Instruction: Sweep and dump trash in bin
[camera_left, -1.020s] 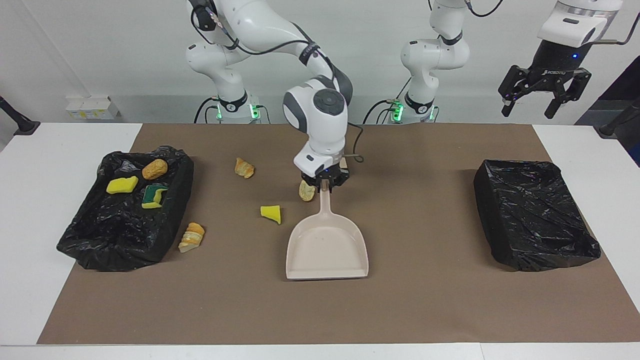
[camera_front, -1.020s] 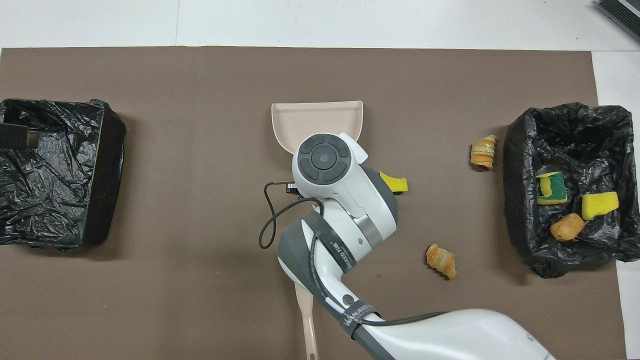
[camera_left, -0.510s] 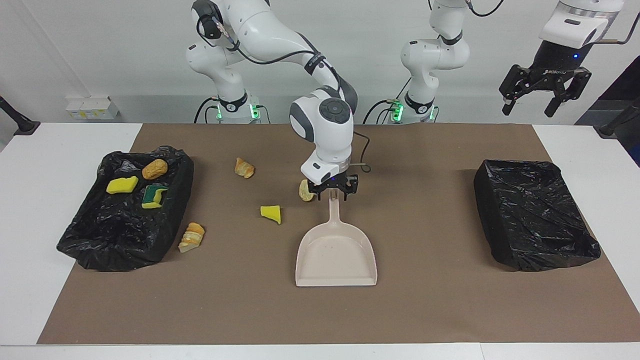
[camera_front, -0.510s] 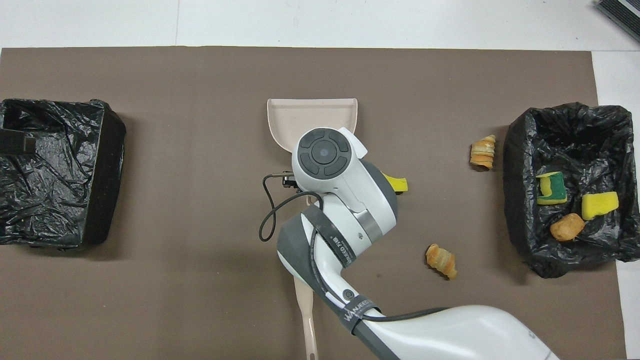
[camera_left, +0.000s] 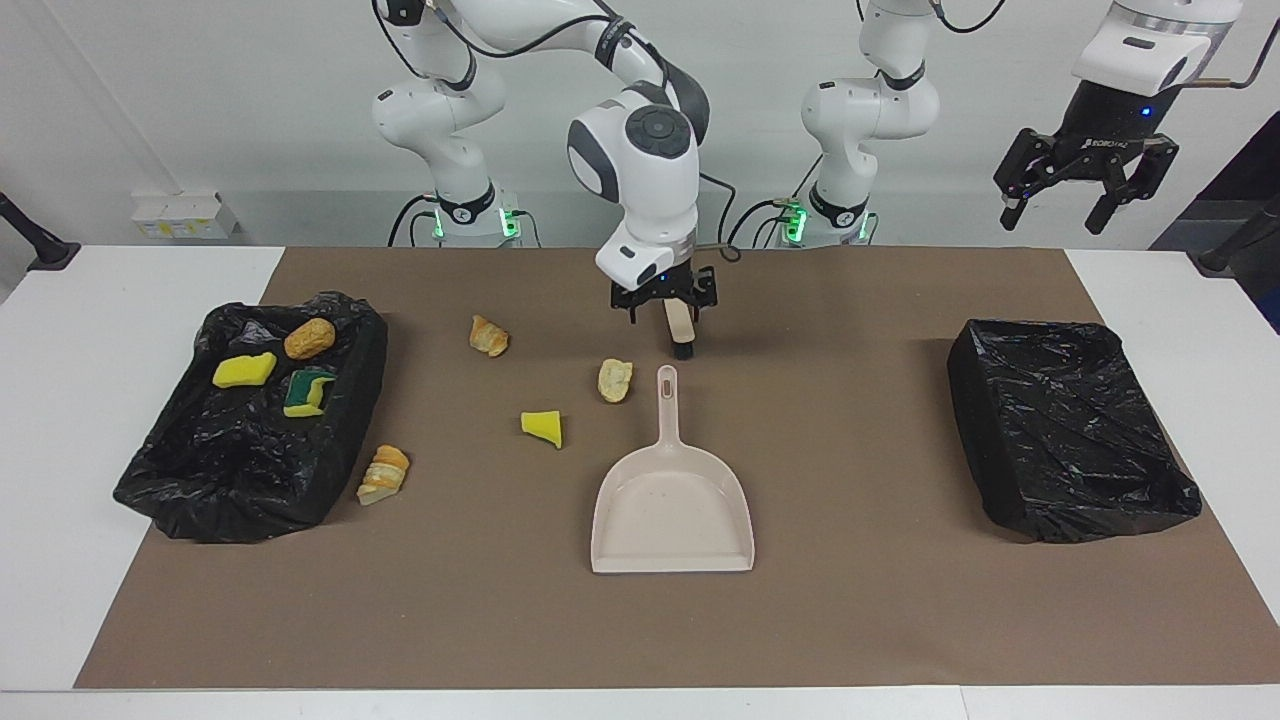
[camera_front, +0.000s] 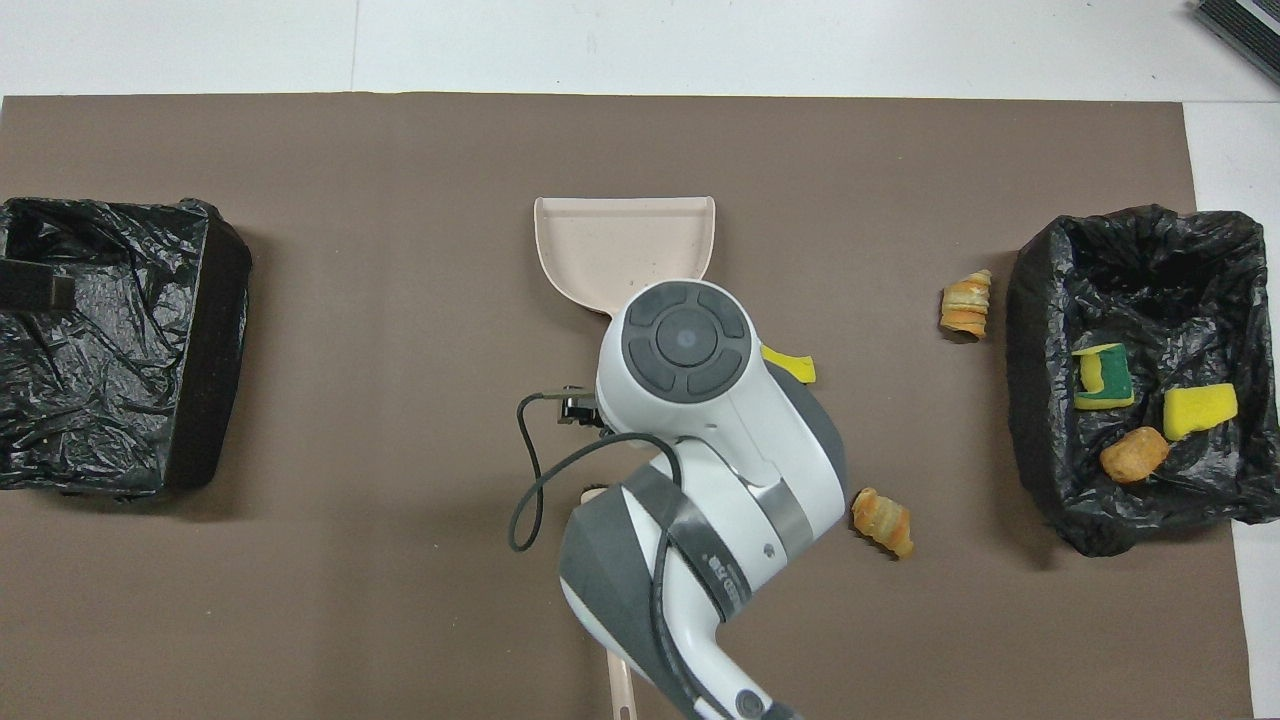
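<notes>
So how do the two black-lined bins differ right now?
The bin at the right arm's end holds three bits of trash: a yellow sponge chunk, a green-backed sponge and a bread piece. No trash shows in the bin at the left arm's end. Loose trash lies beside the first bin, such as a croissant piece; none lies beside the second. Both are lined with crinkled black plastic.

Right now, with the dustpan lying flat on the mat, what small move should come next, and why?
Probably shift the open right gripper back over the wooden-handled tool, ready to grasp it. The pan lies empty and unheld, and four bits lie outside the bin.
</notes>
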